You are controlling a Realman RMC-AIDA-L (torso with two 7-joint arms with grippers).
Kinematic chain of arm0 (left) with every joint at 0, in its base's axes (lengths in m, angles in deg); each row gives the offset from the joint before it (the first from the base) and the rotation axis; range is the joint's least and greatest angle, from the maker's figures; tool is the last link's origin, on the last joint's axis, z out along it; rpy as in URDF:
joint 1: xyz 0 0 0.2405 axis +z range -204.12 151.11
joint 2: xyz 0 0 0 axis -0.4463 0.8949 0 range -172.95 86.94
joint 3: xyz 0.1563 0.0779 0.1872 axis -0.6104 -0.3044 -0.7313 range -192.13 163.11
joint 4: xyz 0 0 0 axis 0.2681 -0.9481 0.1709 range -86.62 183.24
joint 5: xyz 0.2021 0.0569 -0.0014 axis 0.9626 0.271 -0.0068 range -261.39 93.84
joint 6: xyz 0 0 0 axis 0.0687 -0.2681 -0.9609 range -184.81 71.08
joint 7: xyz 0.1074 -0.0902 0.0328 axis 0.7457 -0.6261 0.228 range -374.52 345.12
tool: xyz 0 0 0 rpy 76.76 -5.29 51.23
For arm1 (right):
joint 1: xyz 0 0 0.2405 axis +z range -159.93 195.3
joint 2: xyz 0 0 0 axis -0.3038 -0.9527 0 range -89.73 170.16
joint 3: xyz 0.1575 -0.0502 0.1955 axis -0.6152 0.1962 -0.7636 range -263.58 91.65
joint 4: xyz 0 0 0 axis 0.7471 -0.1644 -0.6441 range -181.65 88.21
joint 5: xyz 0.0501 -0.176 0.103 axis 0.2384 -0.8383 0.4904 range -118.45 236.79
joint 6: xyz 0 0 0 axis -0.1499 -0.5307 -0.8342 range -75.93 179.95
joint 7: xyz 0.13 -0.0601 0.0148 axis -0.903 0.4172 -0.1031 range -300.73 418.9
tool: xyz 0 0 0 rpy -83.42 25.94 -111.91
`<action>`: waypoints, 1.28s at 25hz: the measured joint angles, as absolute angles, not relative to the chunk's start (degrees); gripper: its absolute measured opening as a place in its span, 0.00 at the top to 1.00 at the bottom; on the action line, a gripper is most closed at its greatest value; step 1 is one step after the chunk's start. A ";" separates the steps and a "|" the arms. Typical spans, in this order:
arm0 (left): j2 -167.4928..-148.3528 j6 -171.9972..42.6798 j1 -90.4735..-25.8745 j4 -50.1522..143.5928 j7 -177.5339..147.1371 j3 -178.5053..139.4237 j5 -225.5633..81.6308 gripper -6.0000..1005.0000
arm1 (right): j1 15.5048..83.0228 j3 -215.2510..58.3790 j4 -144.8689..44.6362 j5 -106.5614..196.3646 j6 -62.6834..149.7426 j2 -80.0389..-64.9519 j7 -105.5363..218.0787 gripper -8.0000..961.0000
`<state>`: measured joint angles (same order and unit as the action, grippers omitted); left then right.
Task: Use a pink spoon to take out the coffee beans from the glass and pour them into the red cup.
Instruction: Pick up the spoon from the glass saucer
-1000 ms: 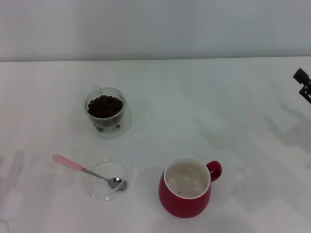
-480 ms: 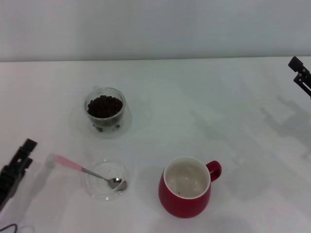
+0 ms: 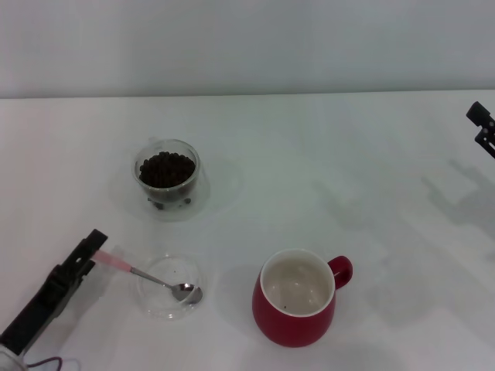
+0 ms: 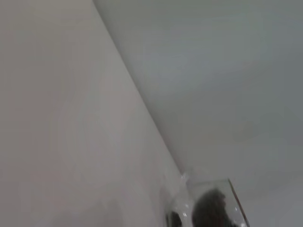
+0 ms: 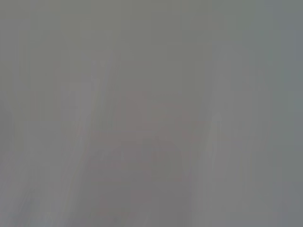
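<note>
The pink spoon (image 3: 116,263) lies with its metal bowl in a shallow clear dish (image 3: 158,308) and its pink handle pointing left over the rim. My left gripper (image 3: 90,252) is open at the handle's far end, one finger on each side of it, and hides the tip. The glass (image 3: 167,202) with the coffee beans (image 3: 166,169) stands behind the dish; it also shows in the left wrist view (image 4: 213,210). The red cup (image 3: 295,325) stands at the front, right of the dish, its handle to the right. My right gripper (image 3: 481,125) is at the far right edge, well away.
The white table (image 3: 325,170) runs to a pale wall at the back. The right wrist view shows only plain grey.
My left arm has come in from the lower left edge and moved right and forward up to the spoon's handle end. The right gripper has shifted slightly at the right edge.
</note>
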<state>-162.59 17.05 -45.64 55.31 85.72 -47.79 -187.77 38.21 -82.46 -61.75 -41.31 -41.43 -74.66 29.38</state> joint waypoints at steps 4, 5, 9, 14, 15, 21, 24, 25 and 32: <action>-162.64 17.12 -46.27 55.60 87.30 -47.72 -186.40 0.14 | 38.12 -82.45 -61.75 -41.35 -41.26 -74.65 29.38 0.31; -162.65 17.20 -46.45 55.68 87.84 -47.66 -186.28 0.14 | 38.10 -82.44 -61.75 -41.40 -41.26 -74.65 29.38 0.31; -162.71 17.30 -47.06 55.96 88.73 -47.66 -185.66 0.14 | 38.03 -82.44 -61.75 -41.53 -41.45 -74.66 29.38 0.31; -162.72 17.49 -47.62 55.96 89.17 -47.67 -184.72 0.14 | 37.99 -82.45 -61.71 -41.57 -41.63 -74.71 29.34 0.31; -162.72 17.49 -47.78 55.96 89.18 -47.64 -184.34 0.14 | 37.96 -82.44 -61.66 -41.60 -41.70 -74.72 29.30 0.31; -162.71 17.51 -48.13 55.96 89.21 -47.70 -183.84 0.14 | 37.60 -82.39 -61.11 -41.65 -41.75 -74.75 29.34 0.31; -162.71 17.66 -48.04 55.96 89.44 -47.73 -183.84 0.14 | 37.26 -82.37 -60.97 -41.61 -41.77 -74.75 29.35 0.31; -162.71 17.78 -47.96 55.96 89.54 -47.73 -183.84 0.14 | 37.19 -82.36 -60.93 -41.56 -41.79 -74.75 29.36 0.31; -162.71 18.19 -47.53 55.96 89.74 -47.48 -183.86 0.15 | 36.98 -82.36 -60.28 -41.51 -41.94 -74.83 29.38 0.31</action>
<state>-162.71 18.19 -47.53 55.96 89.74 -47.48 -183.86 36.98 -82.36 -60.28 -41.51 -41.94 -74.83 29.38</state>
